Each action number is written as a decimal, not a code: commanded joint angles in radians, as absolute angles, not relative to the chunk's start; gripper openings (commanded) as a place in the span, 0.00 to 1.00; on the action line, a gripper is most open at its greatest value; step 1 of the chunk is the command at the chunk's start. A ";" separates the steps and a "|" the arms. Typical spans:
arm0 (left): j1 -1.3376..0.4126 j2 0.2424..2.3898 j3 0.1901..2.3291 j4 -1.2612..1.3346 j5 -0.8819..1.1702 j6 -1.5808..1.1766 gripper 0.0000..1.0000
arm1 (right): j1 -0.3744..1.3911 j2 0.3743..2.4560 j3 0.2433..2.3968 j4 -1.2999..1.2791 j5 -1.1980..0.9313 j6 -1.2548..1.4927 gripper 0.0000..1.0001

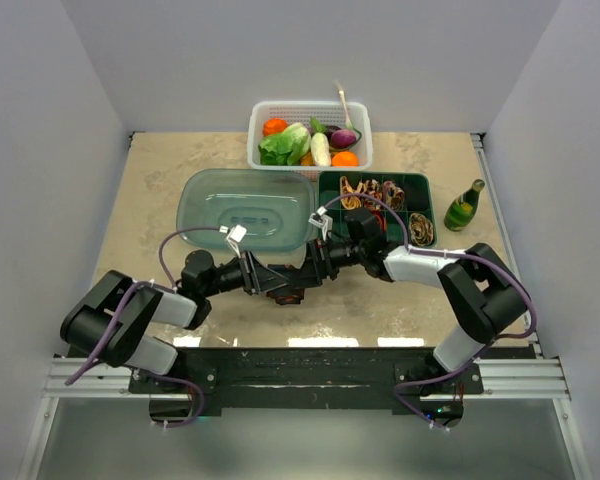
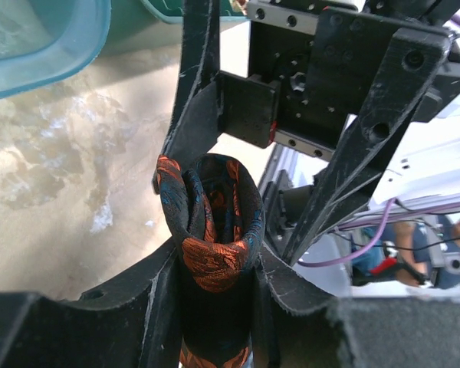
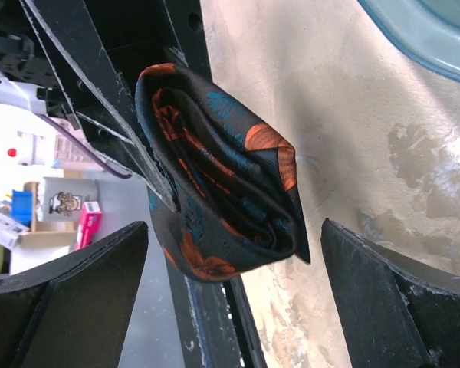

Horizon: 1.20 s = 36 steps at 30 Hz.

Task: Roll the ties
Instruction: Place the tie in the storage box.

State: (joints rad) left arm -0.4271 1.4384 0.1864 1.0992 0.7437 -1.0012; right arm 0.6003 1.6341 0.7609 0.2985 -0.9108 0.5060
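Note:
A black tie with orange-red motifs [image 2: 215,230] is wound into a compact roll, and my left gripper [image 2: 215,264] is shut on it just above the table's middle [image 1: 292,296]. In the right wrist view the roll [image 3: 222,184] hangs between the wide-apart fingers of my right gripper [image 3: 234,230], which is open and touches nothing. In the top view the two grippers meet nose to nose, left gripper [image 1: 278,283] and right gripper [image 1: 315,263]. Other rolled ties [image 1: 361,190] lie in the green tray's compartments.
A dark green divided tray [image 1: 405,182] sits at the back right, with a green bottle [image 1: 464,206] beside it. A translucent teal lid [image 1: 245,208] lies at the back left. Behind them stands a white basket [image 1: 310,108] of vegetables.

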 commanded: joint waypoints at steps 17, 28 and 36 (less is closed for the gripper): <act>-0.449 1.565 0.268 1.327 0.755 -1.075 0.37 | 0.597 1.674 0.621 0.825 -0.966 0.911 0.78; -0.460 1.558 0.294 1.253 0.701 -1.048 0.42 | 0.600 1.706 0.614 0.917 -1.005 1.000 0.45; -0.460 1.540 0.313 1.191 0.666 -1.037 0.55 | 0.600 1.727 0.604 0.945 -1.014 1.039 0.28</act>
